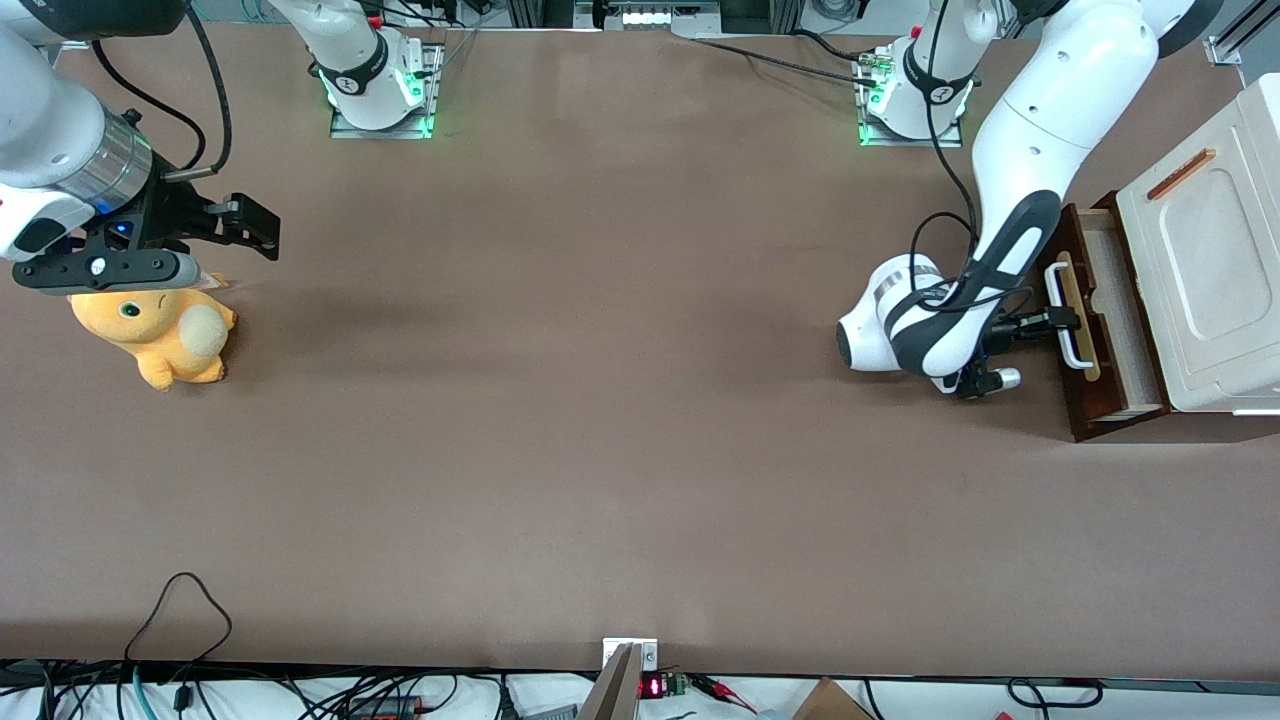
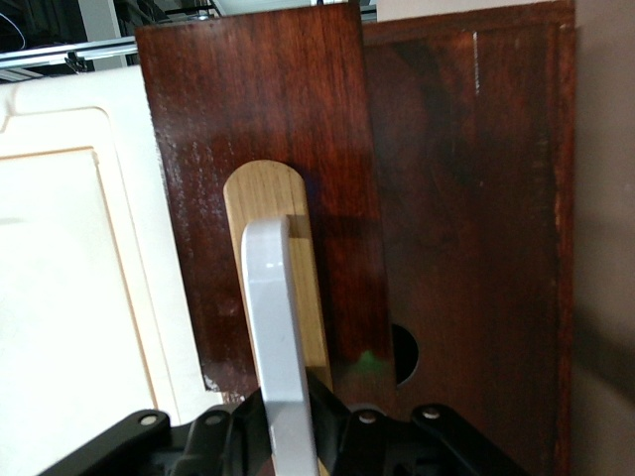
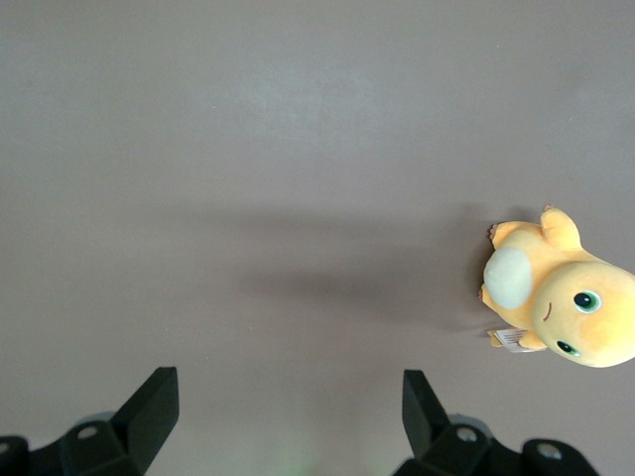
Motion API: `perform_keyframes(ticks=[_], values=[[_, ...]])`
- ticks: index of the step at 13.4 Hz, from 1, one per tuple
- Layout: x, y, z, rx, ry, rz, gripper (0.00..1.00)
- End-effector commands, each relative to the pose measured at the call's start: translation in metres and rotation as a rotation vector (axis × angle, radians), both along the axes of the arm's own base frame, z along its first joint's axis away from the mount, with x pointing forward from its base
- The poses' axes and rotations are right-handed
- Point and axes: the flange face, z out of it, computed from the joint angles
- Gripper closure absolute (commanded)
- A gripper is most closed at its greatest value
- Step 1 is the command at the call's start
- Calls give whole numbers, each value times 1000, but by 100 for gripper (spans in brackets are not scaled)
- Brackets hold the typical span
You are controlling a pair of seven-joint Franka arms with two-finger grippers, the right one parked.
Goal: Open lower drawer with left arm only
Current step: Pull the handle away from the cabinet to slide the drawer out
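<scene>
- The lower drawer (image 1: 1108,320) sits at the working arm's end of the desk (image 1: 600,400), pulled partway out from under the white cabinet (image 1: 1205,260), pale wood showing inside.
- The left arm (image 1: 1040,130) bends down in front of the drawer.
- Its gripper (image 1: 1062,320) is right at the white bar handle (image 2: 278,337), fingers (image 2: 332,402) closed around the bar.
- Toward the parked arm's end, an orange plush toy (image 1: 160,335) lies on the desk.

Lower drawer (image 1: 1100,330) partly open, claw (image 1: 1062,320) gripping handle (image 1: 1068,325).
</scene>
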Motion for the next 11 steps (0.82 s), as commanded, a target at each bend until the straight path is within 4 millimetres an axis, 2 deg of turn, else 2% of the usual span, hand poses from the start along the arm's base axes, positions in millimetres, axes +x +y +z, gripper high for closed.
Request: perform_keyframes(ticks=[1, 7, 11], values=[[9, -24, 4, 6, 15, -13, 100], [11, -57, 0, -10, 4, -4, 100], [3, -85, 2, -33, 12, -9, 100]])
